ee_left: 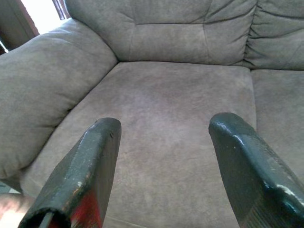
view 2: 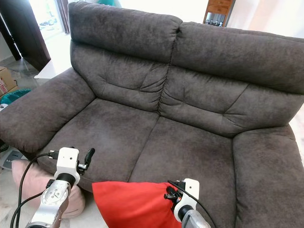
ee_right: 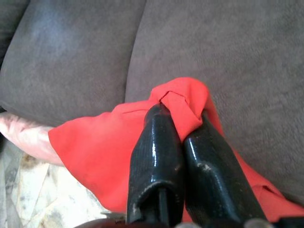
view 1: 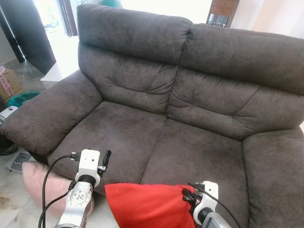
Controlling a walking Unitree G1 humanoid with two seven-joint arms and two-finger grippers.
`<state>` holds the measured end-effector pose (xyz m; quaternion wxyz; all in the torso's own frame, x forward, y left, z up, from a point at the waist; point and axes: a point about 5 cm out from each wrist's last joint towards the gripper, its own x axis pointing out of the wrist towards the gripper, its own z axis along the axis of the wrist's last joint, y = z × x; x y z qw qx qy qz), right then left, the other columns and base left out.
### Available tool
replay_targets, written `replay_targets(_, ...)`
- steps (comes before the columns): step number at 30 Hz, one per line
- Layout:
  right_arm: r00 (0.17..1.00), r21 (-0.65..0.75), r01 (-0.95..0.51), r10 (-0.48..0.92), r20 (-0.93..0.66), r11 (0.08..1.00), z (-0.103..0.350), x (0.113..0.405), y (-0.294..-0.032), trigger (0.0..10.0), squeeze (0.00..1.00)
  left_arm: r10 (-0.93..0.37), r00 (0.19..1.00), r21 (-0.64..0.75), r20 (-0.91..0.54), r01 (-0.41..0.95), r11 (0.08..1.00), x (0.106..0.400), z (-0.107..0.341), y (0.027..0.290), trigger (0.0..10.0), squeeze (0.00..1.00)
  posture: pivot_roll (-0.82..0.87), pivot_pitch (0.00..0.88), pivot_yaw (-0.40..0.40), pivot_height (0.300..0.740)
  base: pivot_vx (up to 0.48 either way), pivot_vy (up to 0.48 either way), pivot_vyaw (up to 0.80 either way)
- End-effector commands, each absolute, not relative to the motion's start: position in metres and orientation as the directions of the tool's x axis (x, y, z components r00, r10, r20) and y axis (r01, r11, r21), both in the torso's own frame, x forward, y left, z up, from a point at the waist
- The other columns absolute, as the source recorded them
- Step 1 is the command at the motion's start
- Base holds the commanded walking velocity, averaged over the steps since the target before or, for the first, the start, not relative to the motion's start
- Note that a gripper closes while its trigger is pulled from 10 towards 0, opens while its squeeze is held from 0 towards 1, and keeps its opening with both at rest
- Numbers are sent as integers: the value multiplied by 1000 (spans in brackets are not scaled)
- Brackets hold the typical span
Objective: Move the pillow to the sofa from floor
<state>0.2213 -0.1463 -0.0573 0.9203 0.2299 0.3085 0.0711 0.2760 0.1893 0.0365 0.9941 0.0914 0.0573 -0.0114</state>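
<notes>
The right gripper (ee_right: pixel 183 126) pinches a corner of the red pillow (view 1: pixel 142 204) at the sofa's front edge, fingers clamped on the fabric. The left gripper (ee_left: pixel 164 137) hovers spread above the seat cushion. A pink pillow (view 1: pixel 38 178) lies on the floor beside the grey sofa (view 1: pixel 190 95).

A pink cushion (view 1: pixel 35 176) lies on the floor at the lower left of the head views, against the couch front. A pale tiled floor (view 1: pixel 14 209) shows beneath it. At the left edge sit a cardboard box (view 1: pixel 8 84), a teal object (view 1: pixel 21 98) and a white appliance (view 1: pixel 5 115). A dark door (view 1: pixel 28 33) stands at the upper left, with a wooden cabinet (view 1: pixel 222 12) at the top right.
</notes>
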Motion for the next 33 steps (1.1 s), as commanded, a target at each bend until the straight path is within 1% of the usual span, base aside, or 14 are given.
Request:
replay_targets(1, 877, 455, -14, 230, -422, 890, -35, 249, -156, 10000, 0, -13, 994, 178, -108, 32, 983, 276, 37, 188, 10000, 0, 154, 0, -72, 740, -281, 0, 0)
replay_targets(7, 888, 459, -13, 221, -402, 888, -31, 253, -160, 10000, 0, -9, 994, 170, -107, 27, 985, 274, 35, 190, 10000, 0, 155, 0, -79, 740, -290, 0, 0)
replay_targets(14, 893, 456, -24, 224, -390, 889, -29, 255, -161, 10000, 0, -7, 994, 162, -105, 24, 986, 273, 35, 188, 10000, 0, 156, 0, -85, 740, -34, 0, 0)
replay_targets(17, 899, 460, -34, 228, -373, 887, -26, 258, -158, 10000, 0, -5, 995, 159, -104, 21, 987, 272, 35, 188, 10000, 0, 156, 0, -88, 740, -244, 0, 0)
replay_targets(23, 909, 457, -59, 237, -342, 887, -20, 263, -152, 10000, 0, 7, 993, 167, -116, 12, 986, 273, 33, 188, 10000, 0, 157, 0, -91, 740, 0, 0, 0)
replay_targets(33, 931, 432, -74, 218, -293, 899, -9, 270, -150, 10000, 0, -5, 996, 163, -88, 20, 986, 270, 37, 188, 10000, 0, 163, 2, -98, 740, 0, 0, 0)
